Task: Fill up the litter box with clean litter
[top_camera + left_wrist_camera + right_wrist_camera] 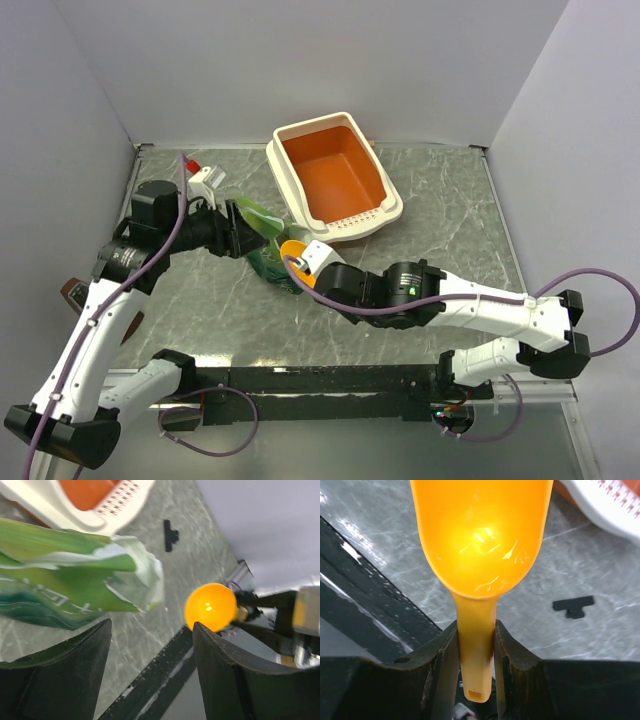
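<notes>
Litter box bare inside, nothing poured. Right gripper pinches empty scoop handle. Left gripper spread, green bag just ahead. All filling left.

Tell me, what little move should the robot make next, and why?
Probably close the left pincer on the torn top of the green bag to steady it. Its jaws are open near the bag, the right pincer grips an empty scoop, and the litter box shows no litter, so the scoop likely needs to dig into the bag first.
</notes>
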Controlling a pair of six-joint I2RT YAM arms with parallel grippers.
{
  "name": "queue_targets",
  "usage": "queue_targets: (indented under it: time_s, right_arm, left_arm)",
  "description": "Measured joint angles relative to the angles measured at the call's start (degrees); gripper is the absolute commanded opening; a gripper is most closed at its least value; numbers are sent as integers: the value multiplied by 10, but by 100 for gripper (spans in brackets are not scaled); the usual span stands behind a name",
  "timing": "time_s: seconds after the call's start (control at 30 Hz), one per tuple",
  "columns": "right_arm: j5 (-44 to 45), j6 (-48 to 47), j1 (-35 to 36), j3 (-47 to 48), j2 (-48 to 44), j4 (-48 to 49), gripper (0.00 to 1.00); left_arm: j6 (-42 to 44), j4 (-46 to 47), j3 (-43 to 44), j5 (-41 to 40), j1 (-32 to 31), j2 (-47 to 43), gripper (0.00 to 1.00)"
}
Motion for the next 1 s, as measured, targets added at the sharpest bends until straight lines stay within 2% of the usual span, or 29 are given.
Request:
queue_targets:
  time_s: [0.27,0.57,0.8,0.83,1.0]
  right_arm:
    - [6,-79,3,42,35,-13,0]
    - [8,-119,13,103,70,-16,0]
    - [7,-136,20,147,104,-25,0]
    - [7,-138,22,150,107,-26,0]
    - [7,-146,28,164,119,-33,0]
  left_arm:
    - [3,-7,0,87,-1,-20,69]
    - [13,-15,-7,99,-9,-28,68]
    - [15,-19,-10,104,-14,-34,61]
    - [15,-19,-10,105,-14,-34,56]
    - [19,-16,-16,114,-15,-37,11]
